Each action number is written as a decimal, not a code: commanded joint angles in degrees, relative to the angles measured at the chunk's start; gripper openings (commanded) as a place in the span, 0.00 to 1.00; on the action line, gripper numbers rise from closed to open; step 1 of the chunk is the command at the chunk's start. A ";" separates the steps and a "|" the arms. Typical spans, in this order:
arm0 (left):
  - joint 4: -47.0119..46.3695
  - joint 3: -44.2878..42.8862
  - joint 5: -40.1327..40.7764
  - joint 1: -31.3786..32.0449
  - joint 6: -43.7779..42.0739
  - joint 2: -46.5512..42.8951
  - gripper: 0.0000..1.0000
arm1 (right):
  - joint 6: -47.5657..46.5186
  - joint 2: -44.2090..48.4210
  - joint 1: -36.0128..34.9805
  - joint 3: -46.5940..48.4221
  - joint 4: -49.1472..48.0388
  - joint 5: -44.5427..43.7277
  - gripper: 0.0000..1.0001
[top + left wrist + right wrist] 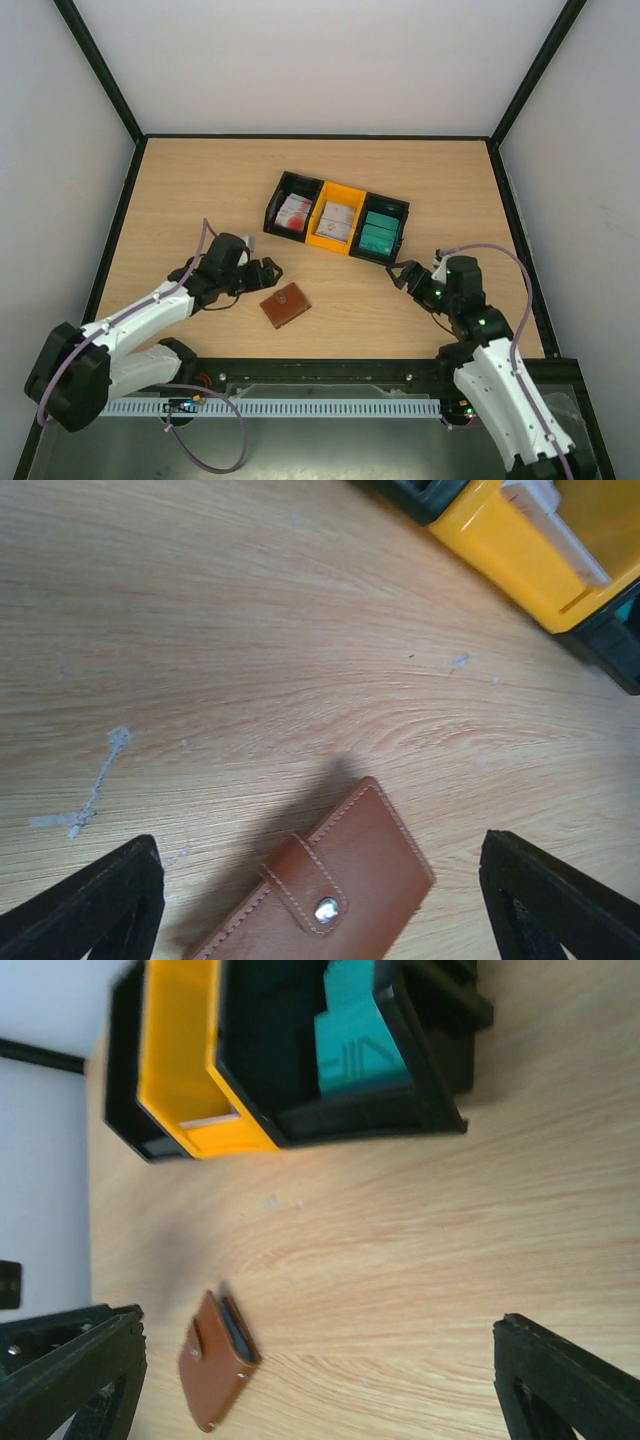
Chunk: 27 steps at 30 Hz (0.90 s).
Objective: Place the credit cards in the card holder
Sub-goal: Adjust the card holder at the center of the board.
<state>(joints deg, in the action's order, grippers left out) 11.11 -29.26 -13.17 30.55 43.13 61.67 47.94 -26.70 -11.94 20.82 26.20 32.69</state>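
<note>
The brown leather card holder lies shut and snapped on the table near the front middle. It also shows in the left wrist view and the right wrist view. Teal credit cards stand in the right black bin; they also show in the right wrist view. White cards with red marks sit in the left black bin, and white cards in the yellow bin. My left gripper is open and empty, just left of the card holder. My right gripper is open and empty, below the teal bin.
Three joined bins, black, yellow and black, stand at the table's middle back. A black frame edges the table. The yellow bin also shows in the left wrist view.
</note>
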 commanded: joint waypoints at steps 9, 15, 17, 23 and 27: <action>-0.75 3.15 1.36 1.67 2.05 5.64 0.66 | 7.25 -21.09 -29.91 2.29 -14.74 -22.38 0.89; 3.34 5.38 1.72 1.66 6.77 3.44 0.64 | 5.55 -38.56 -42.03 7.85 -23.02 -26.00 0.83; 3.37 6.61 0.70 1.95 8.52 2.83 0.64 | 3.28 -46.78 -45.04 12.51 -23.57 -27.56 0.79; 1.55 9.40 -2.10 3.56 12.63 -0.64 0.53 | -2.43 -63.21 -46.76 25.88 -25.11 -27.71 0.61; 1.97 9.71 -2.68 4.01 13.05 -2.48 0.46 | -4.38 -69.89 -46.87 29.61 -24.79 -25.65 0.42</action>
<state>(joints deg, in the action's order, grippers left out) 11.86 -20.38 -14.20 34.00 54.24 60.95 47.05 -92.01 -58.50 47.51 2.39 7.38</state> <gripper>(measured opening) 0.481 0.499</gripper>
